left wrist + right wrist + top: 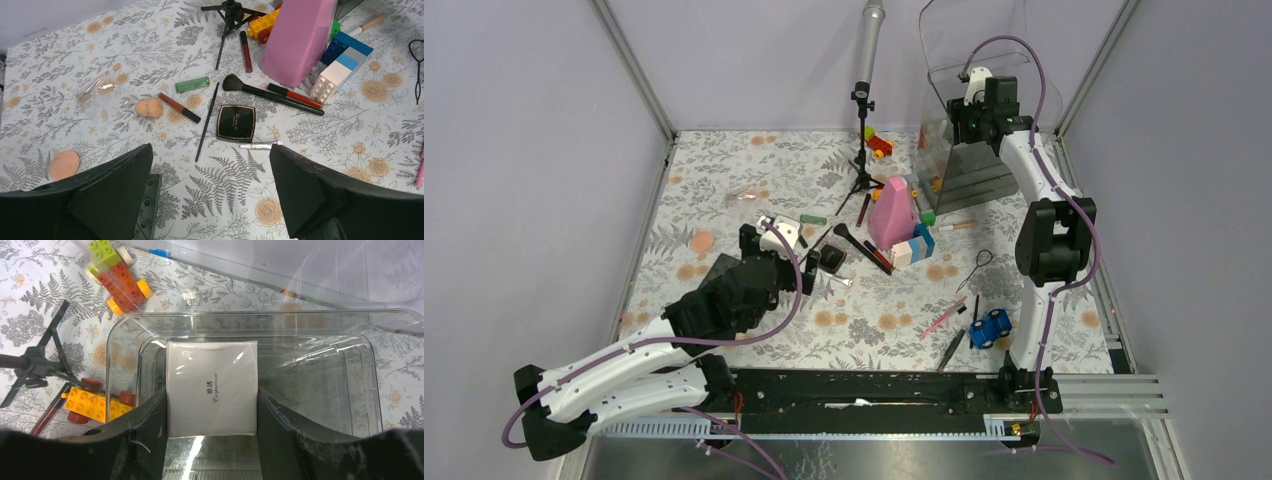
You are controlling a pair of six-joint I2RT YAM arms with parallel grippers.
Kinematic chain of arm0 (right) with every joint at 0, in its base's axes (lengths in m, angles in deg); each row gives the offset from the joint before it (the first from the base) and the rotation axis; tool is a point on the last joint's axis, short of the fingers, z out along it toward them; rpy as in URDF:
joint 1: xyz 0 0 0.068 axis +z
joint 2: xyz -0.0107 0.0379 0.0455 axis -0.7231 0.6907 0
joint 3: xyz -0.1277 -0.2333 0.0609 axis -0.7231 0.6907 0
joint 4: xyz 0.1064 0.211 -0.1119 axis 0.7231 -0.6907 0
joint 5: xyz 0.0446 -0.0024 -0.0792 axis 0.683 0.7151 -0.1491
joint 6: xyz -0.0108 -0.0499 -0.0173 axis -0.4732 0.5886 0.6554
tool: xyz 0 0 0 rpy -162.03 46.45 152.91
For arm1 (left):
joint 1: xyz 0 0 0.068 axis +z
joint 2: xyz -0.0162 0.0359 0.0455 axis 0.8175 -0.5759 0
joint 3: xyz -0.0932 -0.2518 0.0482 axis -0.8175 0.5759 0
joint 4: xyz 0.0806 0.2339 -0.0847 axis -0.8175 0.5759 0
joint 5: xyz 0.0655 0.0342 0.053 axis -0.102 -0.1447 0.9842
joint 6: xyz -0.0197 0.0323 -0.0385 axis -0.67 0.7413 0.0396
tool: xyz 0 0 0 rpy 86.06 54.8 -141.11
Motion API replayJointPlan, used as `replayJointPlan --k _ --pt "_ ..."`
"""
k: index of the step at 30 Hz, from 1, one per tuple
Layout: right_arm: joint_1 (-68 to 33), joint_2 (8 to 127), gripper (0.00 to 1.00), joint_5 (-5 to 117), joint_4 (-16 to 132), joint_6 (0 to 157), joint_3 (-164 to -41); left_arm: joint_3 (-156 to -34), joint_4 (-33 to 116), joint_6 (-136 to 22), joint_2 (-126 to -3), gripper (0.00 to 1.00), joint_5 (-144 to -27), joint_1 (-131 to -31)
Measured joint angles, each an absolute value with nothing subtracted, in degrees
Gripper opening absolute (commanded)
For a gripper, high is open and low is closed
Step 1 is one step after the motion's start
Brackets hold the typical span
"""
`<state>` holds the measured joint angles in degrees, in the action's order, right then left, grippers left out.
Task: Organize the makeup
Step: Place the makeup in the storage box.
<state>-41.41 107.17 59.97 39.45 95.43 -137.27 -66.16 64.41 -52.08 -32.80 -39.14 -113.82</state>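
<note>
My right gripper [212, 395] is shut on a flat pale square case [212, 385] with small print, holding it over the clear bin [240, 315]. My left gripper [210, 150] hangs open over the floral table with nothing between its fingers. Just beyond it lie a black square compact [236, 122], a small white tube [259, 145], a thin black brush [207, 120], a powder brush [270, 94], a green tube [192, 84], a brown pencil [179, 107] and peach sponges [149, 107]. A pink pencil [942, 320] and a black pencil [951, 348] lie at the front right.
A tall pink cone [299, 37] and stacked toy blocks [340, 65] stand behind the compact. A small tripod [862, 150] stands mid-back. A blue toy car [990, 328] sits near the right arm's base. A grey block plate [145, 205] lies under my left finger.
</note>
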Motion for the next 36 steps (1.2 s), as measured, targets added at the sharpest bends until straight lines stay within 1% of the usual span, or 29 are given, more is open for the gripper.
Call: replayJointPlan --k 12,21,32,36 --pt "-41.19 106.80 0.02 59.27 38.05 93.16 -137.80 -65.46 64.37 -51.99 -32.78 0.99 -39.34 -113.47" --pt "-41.17 102.62 0.04 57.35 37.70 92.26 -133.58 -65.46 64.35 -51.99 -33.09 0.99 -39.80 -112.86" --pt "-41.17 100.92 0.05 57.76 36.83 94.53 -131.77 -65.46 64.33 -51.99 -33.55 0.99 -40.47 -112.51" --pt "-41.17 100.94 0.07 58.07 36.39 95.50 -131.46 -65.46 64.33 -51.99 -33.81 0.99 -40.74 -112.27"
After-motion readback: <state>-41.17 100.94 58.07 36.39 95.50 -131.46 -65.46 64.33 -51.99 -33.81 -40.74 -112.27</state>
